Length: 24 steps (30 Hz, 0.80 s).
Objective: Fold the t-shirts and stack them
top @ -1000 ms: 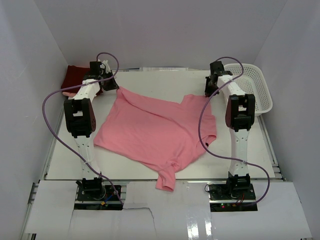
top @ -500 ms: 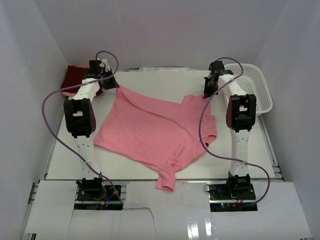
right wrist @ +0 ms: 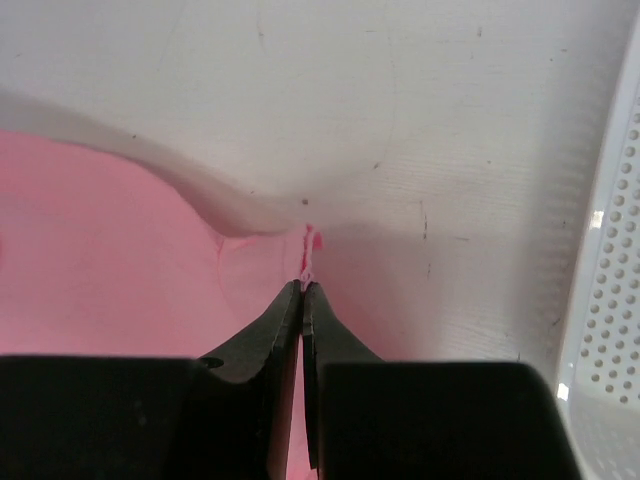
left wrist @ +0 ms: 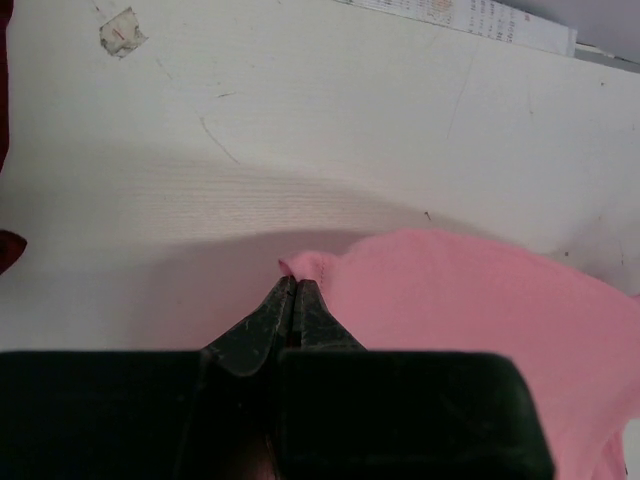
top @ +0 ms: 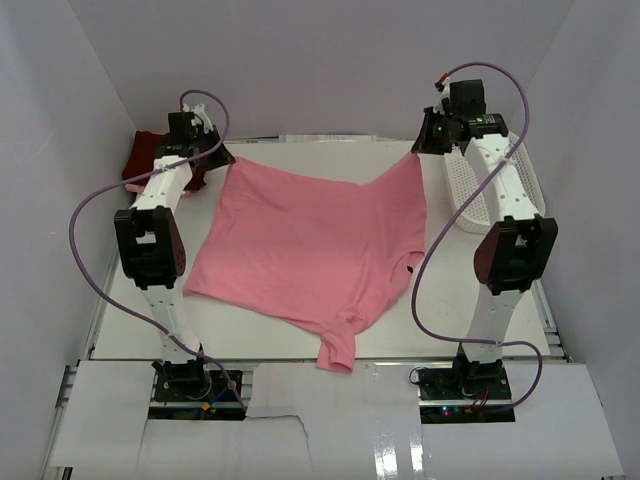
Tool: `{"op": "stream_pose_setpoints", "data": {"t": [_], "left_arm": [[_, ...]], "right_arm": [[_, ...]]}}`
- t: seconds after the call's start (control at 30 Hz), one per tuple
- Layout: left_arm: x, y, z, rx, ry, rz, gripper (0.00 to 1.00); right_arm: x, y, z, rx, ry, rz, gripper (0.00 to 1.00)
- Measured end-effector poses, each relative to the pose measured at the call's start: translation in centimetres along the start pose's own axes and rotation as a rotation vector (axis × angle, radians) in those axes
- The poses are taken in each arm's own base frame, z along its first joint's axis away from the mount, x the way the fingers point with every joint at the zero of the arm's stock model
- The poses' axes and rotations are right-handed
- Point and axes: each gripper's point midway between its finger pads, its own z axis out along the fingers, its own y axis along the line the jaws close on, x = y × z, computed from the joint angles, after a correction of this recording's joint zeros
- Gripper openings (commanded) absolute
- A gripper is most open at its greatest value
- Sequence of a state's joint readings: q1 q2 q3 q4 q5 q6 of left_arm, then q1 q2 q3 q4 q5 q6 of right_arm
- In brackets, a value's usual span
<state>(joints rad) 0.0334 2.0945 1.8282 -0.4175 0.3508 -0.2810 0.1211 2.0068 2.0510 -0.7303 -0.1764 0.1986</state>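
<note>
We have raised both arms, so the salmon pink t-shirt (top: 310,245) now has its far corners off the surface (top: 320,160), far edge sagging. The white mesh basket (top: 470,195) sits far right, the folded maroon t-shirt (top: 145,155) far left. The left end effector (top: 222,160) and right end effector (top: 425,150) each pinch a far pink corner.

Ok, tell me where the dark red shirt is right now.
Top view: the dark red shirt lies at the table's far left corner, just left of the left fingers, which pinch the pink shirt's corner.
</note>
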Motion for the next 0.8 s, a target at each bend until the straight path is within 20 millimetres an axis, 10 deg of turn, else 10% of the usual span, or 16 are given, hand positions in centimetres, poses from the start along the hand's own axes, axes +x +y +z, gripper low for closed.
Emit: {"op": "stream_pose_setpoints", "data": {"t": [0.37,0.6,0.8], "left_arm": [[1.3,-1.5,-9.0,-0.08,-0.065,-0.026,0.0],[-1.6,-6.7,-22.1,-0.033,-0.34,0.0,0.0],[1.4,-9.4,-32.9,0.017,-0.563,0.024,0.0]], "right_arm": [[2.1,3.3,-7.0,-0.104,-0.004,-0.038,0.08],[1.3,7.3,-17.1,-0.197,-0.175,-0.112,0.08],[4.6,10.0,-27.7,-0.263,-0.38,-0.203,0.08]]}}
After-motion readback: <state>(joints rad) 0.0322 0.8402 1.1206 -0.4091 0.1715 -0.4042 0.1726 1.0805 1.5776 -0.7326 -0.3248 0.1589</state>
